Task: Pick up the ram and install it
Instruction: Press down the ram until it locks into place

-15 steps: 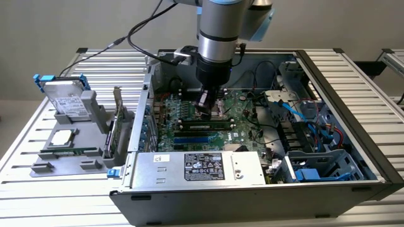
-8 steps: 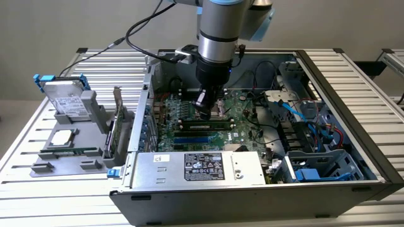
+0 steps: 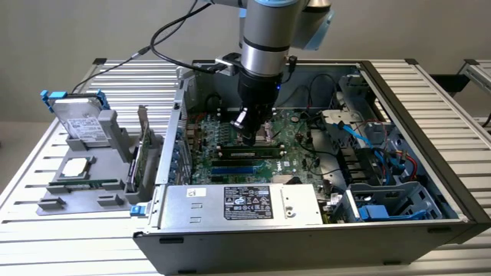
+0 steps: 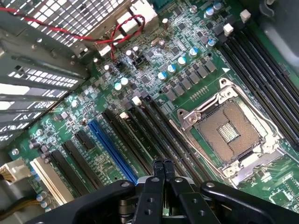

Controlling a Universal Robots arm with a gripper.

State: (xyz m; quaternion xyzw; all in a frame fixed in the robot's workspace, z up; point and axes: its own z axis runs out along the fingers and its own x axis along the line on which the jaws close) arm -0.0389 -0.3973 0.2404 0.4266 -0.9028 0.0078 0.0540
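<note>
A long green ram (image 3: pixel 249 153) with black chips stands on edge in a motherboard slot inside the open computer case (image 3: pixel 429 115). My gripper (image 3: pixel 252 138) points down just above the stick's middle, close to its top edge; I cannot tell if it touches. In the wrist view the gripper (image 4: pixel 162 164) is shut, its two black fingertips pressed together with nothing between them, over the row of long black slots (image 4: pixel 154 135). From the wrist view I cannot pick out the stick among the slots.
The bare CPU socket (image 4: pixel 231 135) lies beside the slots. A silver power supply (image 3: pixel 245 204) fills the case's near side, with cables at the exterior view's right. Outside, at the exterior view's left, a grey holder (image 3: pixel 54 202) carries a hard drive (image 3: pixel 80 118) and an upright expansion card (image 3: pixel 142 146).
</note>
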